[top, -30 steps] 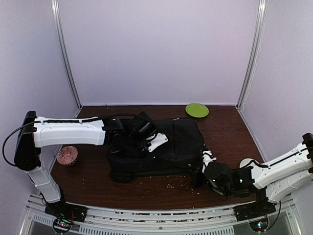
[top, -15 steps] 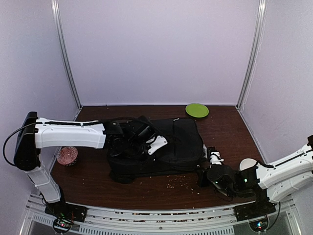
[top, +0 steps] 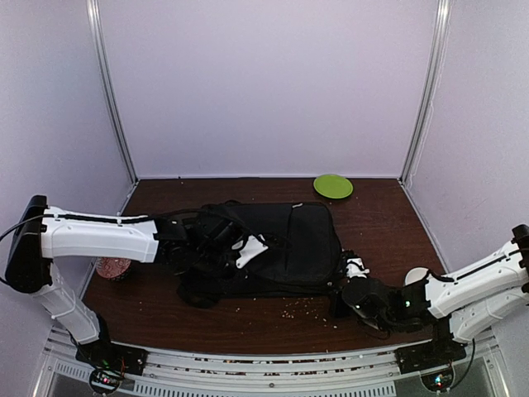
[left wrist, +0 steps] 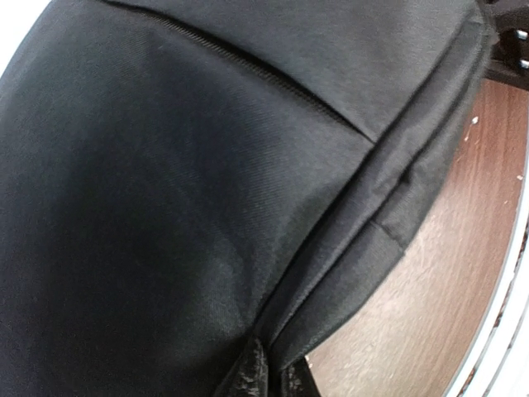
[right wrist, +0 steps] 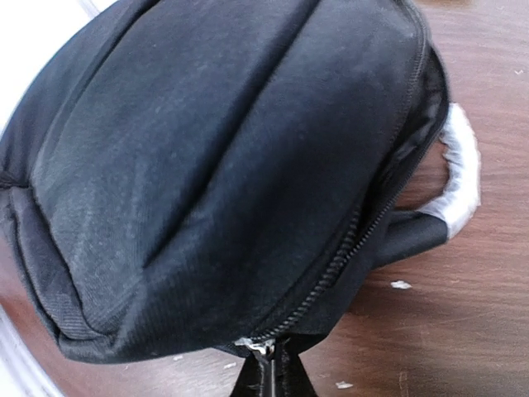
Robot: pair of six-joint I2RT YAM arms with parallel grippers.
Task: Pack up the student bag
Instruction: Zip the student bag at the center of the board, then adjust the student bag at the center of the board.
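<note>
Right wrist: student bag (right wrist: 207,165) just ahead of right gripper (right wrist: 269,379) (pinching its zipper pull (right wrist: 263,349)).

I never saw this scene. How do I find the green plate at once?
On the dark wooden table, the biggest item is the black student bag in the middle. Beyond the bag, toward the back wall and slightly right, the green plate lies flat near the far edge. It is the only bright green thing; the small round object at the left edge is reddish.
</note>
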